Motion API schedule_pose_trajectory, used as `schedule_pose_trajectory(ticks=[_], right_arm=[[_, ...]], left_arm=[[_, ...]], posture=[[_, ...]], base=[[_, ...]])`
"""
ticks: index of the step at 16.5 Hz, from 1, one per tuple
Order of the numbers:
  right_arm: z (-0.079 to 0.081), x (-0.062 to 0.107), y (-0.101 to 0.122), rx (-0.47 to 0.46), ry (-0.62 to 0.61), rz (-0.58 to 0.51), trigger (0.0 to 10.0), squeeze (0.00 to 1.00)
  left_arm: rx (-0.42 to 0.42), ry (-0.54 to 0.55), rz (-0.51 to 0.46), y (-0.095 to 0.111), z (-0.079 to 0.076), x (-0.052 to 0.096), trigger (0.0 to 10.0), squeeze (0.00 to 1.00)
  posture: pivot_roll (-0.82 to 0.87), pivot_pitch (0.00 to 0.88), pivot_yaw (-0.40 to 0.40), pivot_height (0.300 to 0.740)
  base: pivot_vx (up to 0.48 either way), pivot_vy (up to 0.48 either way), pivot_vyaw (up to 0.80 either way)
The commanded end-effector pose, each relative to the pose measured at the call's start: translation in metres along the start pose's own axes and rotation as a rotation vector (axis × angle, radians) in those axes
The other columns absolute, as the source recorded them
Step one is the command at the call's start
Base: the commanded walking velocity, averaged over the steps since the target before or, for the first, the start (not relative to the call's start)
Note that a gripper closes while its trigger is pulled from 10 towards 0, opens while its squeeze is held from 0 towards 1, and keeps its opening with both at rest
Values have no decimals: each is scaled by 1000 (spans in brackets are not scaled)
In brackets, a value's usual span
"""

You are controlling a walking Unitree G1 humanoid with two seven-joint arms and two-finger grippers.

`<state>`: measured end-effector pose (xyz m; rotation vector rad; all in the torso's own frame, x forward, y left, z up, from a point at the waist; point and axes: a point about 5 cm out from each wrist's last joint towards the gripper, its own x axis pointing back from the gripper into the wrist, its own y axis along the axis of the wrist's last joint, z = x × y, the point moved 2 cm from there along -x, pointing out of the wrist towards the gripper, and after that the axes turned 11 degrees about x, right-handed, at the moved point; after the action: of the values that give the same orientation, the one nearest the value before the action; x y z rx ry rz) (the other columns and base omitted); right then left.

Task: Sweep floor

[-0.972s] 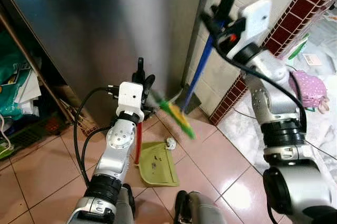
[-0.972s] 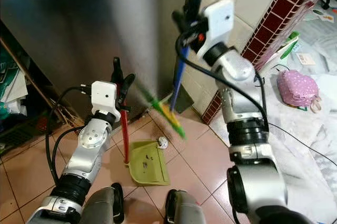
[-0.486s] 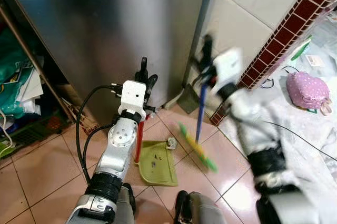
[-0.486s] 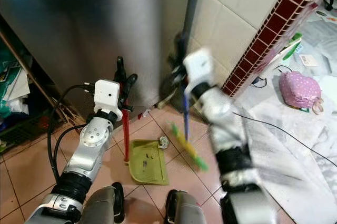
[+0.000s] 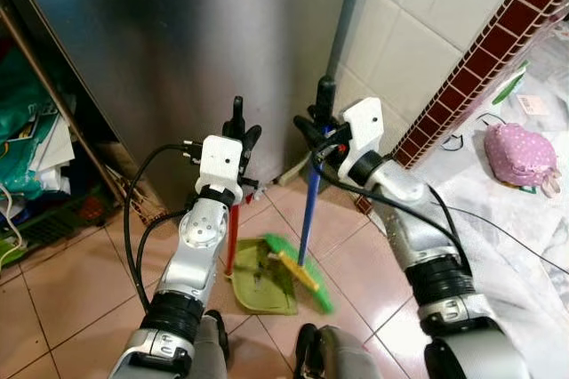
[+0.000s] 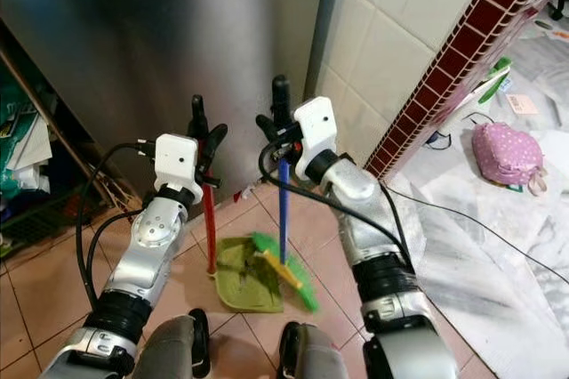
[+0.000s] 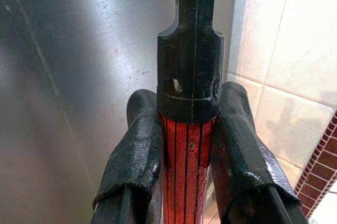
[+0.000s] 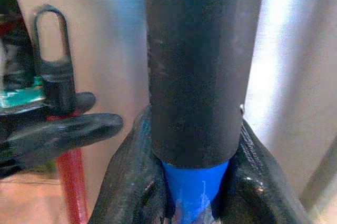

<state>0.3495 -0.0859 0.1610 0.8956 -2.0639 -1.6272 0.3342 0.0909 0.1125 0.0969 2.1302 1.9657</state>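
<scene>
My left gripper (image 5: 238,133) is shut on the red handle (image 7: 187,155) of a green dustpan (image 5: 258,283), just under its black cap. The pan rests on the pink tile floor in front of my feet. Beside it, my right gripper (image 5: 321,121) is shut on the black grip (image 8: 200,66) of a broom with a blue handle (image 5: 308,210). The broom stands nearly upright. Its green and yellow bristle head (image 5: 296,268) is blurred and lies across the pan's right side. My left gripper's fingers (image 8: 63,129) appear close by in the right wrist view.
A stainless steel fridge (image 5: 196,50) stands straight ahead, with a white tiled wall (image 5: 418,32) edged in dark red tiles to its right. A cluttered shelf (image 5: 36,165) is on the left. A pink dotted bag (image 5: 520,152) and white sheeting (image 5: 533,245) lie on the right.
My right arm has come down from high on the right to beside my left gripper. The broom head swung from beyond the pan onto it. The left arm and dustpan stayed put.
</scene>
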Motion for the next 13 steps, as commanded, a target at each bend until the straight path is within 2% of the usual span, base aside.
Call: schedule_pose_trajectory(ticks=[1, 3, 4, 5, 10, 13], right_arm=[[0, -1, 14, -43, 65, -53, 10000, 0], [-10, -1, 29, -130, 66, -98, 10000, 0], [-21, -3, 37, -184, 6, -125, 10000, 0], [-26, -3, 39, -183, -21, -131, 10000, 0], [-56, 7, 38, 53, -237, -85, 10000, 0], [-64, 11, 40, 81, -285, -96, 10000, 0]], left_arm=[[-7, -11, 4, 0, -3, -1, 10000, 0], [-4, -11, 3, 0, -3, -1, 10000, 0], [-3, -11, 0, 0, -4, -2, 10000, 0], [-3, -11, -2, 1, -4, -2, 10000, 0], [2, -33, -21, 5, -6, -1, 10000, 0], [21, -66, -32, 9, -5, 2, 10000, 0]], posture=[[-16, 164, -76, 740], [-24, 164, -76, 740], [-24, 163, -76, 740], [-24, 163, -76, 740], [-19, 157, -71, 740], [-14, 153, -66, 740]], base=[[0, 0, 0], [0, 0, 0], [0, 0, 0], [0, 0, 0], [0, 0, 0], [0, 0, 0]])
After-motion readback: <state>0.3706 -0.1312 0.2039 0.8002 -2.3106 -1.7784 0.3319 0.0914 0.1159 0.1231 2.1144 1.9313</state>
